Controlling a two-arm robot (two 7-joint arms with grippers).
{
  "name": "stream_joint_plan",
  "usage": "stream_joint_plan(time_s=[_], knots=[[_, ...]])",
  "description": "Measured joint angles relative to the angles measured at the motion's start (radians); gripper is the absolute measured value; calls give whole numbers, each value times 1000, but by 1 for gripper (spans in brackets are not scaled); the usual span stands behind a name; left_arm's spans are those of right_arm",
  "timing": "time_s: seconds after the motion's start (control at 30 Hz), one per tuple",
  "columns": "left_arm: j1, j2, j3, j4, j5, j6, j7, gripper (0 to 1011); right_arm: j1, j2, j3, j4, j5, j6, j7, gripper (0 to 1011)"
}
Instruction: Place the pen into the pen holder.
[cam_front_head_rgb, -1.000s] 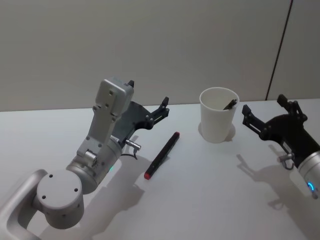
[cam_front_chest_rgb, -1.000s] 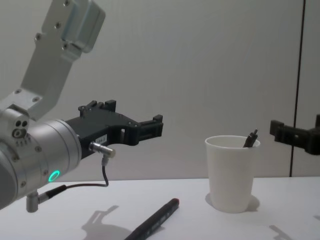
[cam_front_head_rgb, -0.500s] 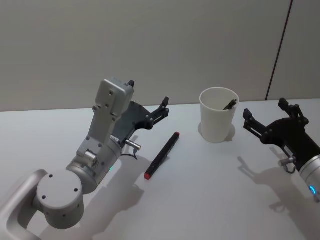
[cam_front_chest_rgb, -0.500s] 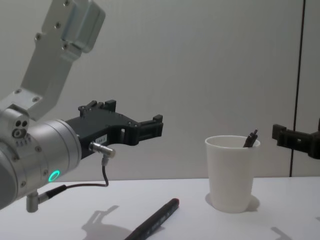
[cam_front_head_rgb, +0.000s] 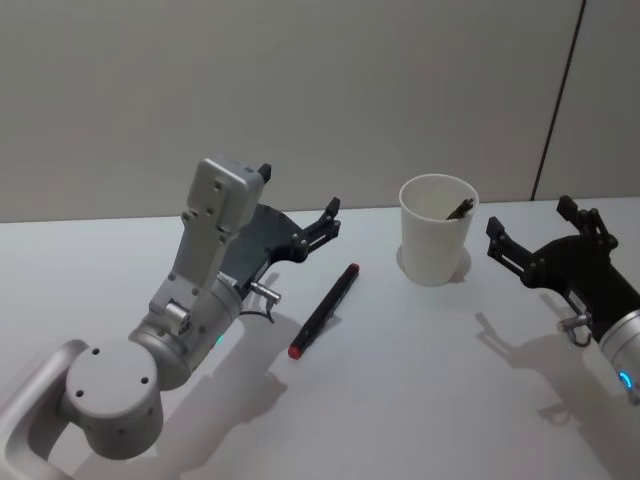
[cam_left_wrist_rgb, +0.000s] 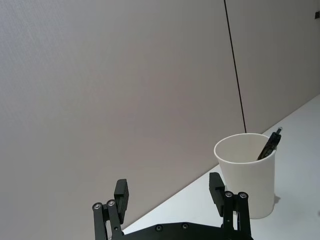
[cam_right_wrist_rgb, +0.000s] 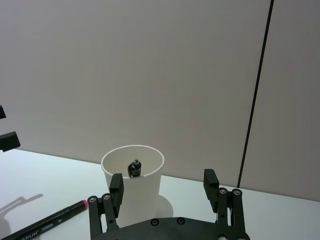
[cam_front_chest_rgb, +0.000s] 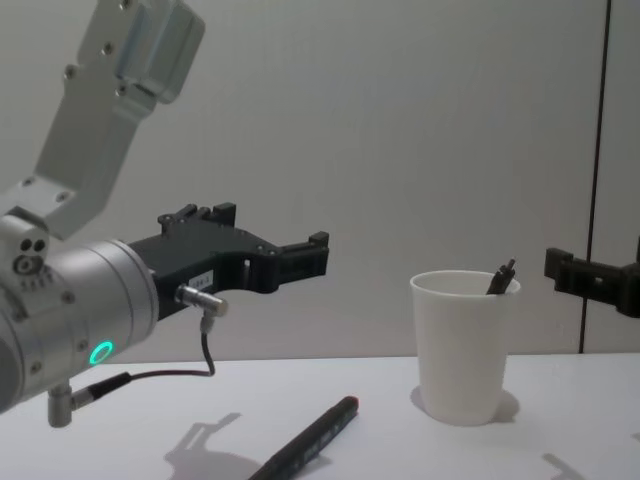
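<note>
**Pen job hasn't really started yet**

Not much progress to report here. The pen (cam_front_head_rgb: 322, 312), black with a red end cap, lies flat on the white bench (cam_front_head_rgb: 420, 400) around the middle of the head view. It sits on a slant, with a red-tipped end aimed roughly toward the pen holder (cam_front_head_rgb: 437, 235) but well apart from it. The pen holder, a white paper cup, stands upright right of centre, toward the back of the bench. It already has a dark pen (cam_front_head_rgb: 461, 209) inside, leaning against the rim. So for the pen on the bench everything is left to do: grab, lift, drop in.

The left end effector (cam_front_head_rgb: 298, 189) hovers above the bench at centre-left, just up and left of the pen. Its jaws are spread wide, holding nothing and touching nothing. The right end effector (cam_front_head_rgb: 529, 213) sits toward the right edge, beside the pen holder, also wide open and empty. Going by position, the left one looks the likelier to take the pen, but that's only a guess.
</note>
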Motion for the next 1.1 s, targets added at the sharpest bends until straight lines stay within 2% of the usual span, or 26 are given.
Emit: stream_joint_plan(time_s=[0.53,0.7,1.1], knots=[[48,52,-20,-70,-94,70,-60,1003,0,0,0,0,0,0,0,1001],[71,75,-23,-101,-129,129,-77,1003,0,0,0,0,0,0,0,1001],[97,92,-17,-124,-151,239,-112,1003,0,0,0,0,0,0,0,1002]])
